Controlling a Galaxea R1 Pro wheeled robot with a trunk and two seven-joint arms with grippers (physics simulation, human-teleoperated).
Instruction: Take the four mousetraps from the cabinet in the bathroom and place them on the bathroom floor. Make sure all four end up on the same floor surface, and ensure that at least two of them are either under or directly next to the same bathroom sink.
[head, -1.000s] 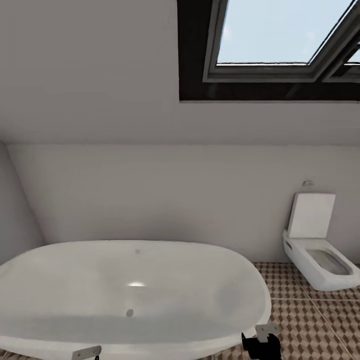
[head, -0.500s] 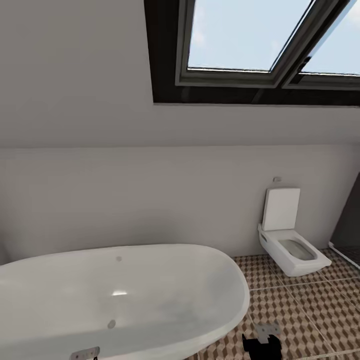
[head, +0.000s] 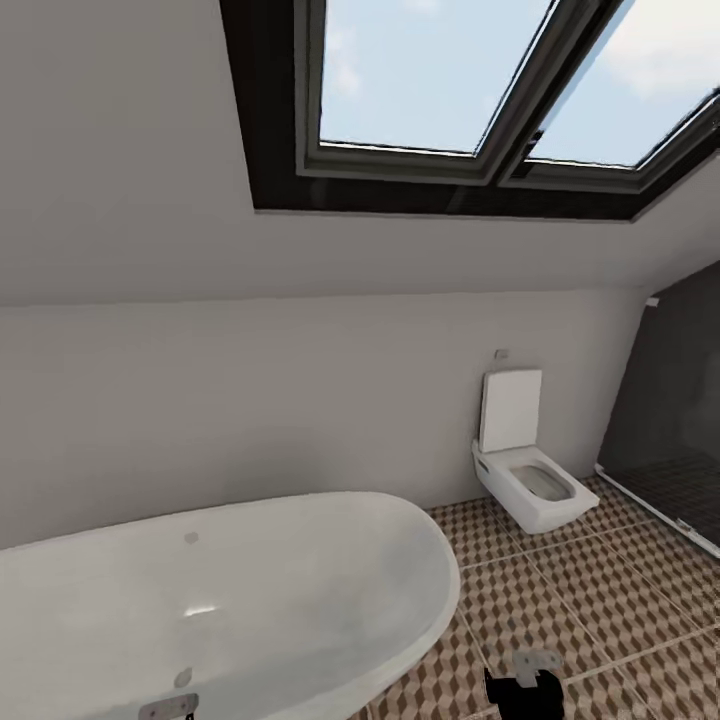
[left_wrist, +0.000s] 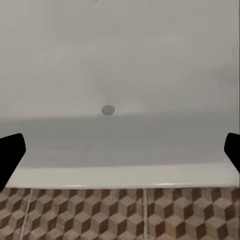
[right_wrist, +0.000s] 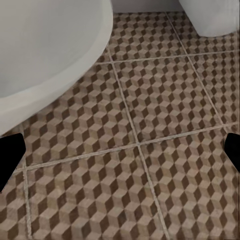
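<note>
While the robot faces a white bathtub under a sloped ceiling with a skylight, neither the mousetraps nor the cabinet and sink come into sight, so it is probably on its way to find them. A toilet stands against the far wall on the bathroom floor, with a dark shower corner beside it. The left tool hangs over the tub's rim, its fingers spread wide and empty; the right tool hangs over bare tiles, likewise spread and holding nothing. Both arms seem tucked low, likely to keep them out of the way during travel.
</note>
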